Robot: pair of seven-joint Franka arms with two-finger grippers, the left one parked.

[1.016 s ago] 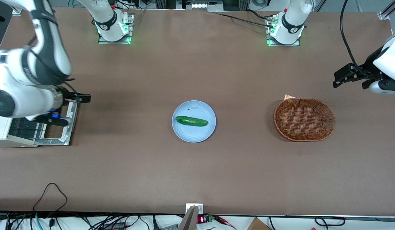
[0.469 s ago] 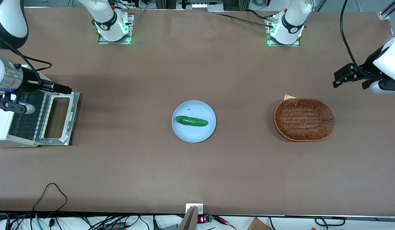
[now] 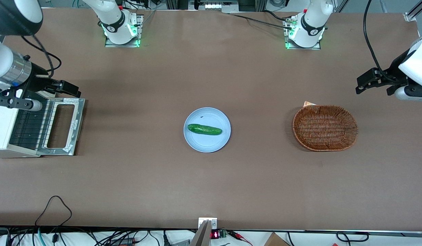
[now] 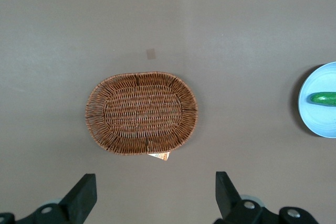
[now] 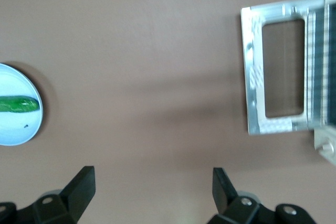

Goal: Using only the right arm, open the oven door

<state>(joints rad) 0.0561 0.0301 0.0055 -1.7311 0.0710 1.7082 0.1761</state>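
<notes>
The oven door (image 3: 62, 126) is laid flat open below the end effector (image 3: 71, 89), whose fingers (image 5: 79, 187) are spread apart, nothing held.

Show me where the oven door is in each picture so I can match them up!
Front view: the oven door lies flat open on the table at the working arm's end, in front of the oven; the gripper is above its edge, fingers apart.
Right wrist view: the oven door shows its shiny inner face.
Left wrist view: not in it.
Shared landmark: the blue plate with the cucumber.
</notes>
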